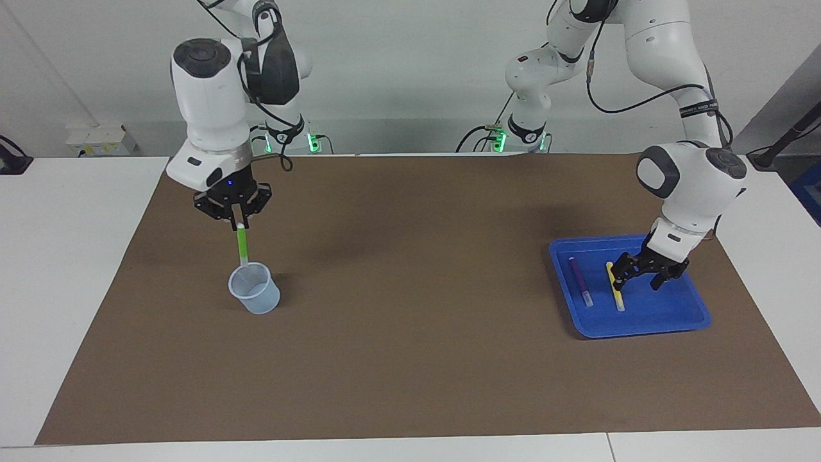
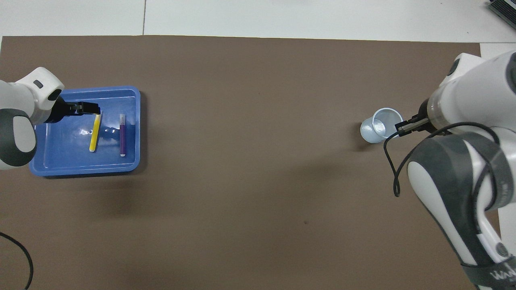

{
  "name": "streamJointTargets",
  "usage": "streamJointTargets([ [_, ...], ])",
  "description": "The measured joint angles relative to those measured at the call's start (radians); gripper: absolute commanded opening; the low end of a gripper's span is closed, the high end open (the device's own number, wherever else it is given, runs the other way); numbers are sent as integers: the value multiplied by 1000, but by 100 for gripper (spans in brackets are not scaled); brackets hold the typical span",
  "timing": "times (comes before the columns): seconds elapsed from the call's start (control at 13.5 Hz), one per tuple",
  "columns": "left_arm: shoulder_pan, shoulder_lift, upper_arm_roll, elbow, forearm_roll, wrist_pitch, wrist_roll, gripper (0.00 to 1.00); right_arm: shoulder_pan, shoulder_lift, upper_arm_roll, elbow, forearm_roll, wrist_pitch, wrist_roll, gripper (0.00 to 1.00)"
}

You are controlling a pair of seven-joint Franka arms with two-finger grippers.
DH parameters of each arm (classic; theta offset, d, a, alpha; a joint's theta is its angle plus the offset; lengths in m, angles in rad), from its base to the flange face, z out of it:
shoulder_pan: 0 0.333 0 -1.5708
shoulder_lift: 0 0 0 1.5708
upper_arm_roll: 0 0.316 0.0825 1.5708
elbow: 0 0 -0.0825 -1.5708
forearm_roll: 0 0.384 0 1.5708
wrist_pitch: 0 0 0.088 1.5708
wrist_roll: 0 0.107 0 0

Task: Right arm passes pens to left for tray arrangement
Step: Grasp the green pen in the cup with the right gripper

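Counter (image 1: 77, 256): white, with a brown mat (image 1: 410, 321) over most of it.

Right arm (image 1: 211, 96): at its own end of the mat, wrist pointing straight down. Right gripper (image 1: 238, 223) hangs over the cup; jaws closed on the whitish top end of the green pen (image 1: 242, 247).

Green pen: held upright, its lower end just above the cup's rim.

Cup (image 1: 255, 290): small, translucent, upright on the mat at the right arm's end.

Middle of the mat: bare brown surface between cup and tray.

Tray (image 1: 648, 321): blue, rectangular, raised rim, on the mat at the left arm's end.

Purple pen (image 1: 580, 280): flat in the tray, on the side toward the right arm's end, whitish end pointing away from the robots.

Yellow pen (image 1: 615, 287): flat in the tray, beside the purple pen and roughly parallel to it, apart from it.

Left arm (image 1: 693, 179): bent down over the tray. Left gripper (image 1: 639, 277) low over the tray at the yellow pen's nearer end; jaws spread wide, gripping nothing.
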Motion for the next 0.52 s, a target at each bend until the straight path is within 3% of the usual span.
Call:
streamJointTargets([
  [0.22,-12,-18,-26,30,-37,-142,-165,100,-4,-40,0,75,78,-95,-1,1],
  [0.52,-13,-44,-41,31,-208,-276,-307,100,-3,-49,2,122,238,-129,110,1],
])
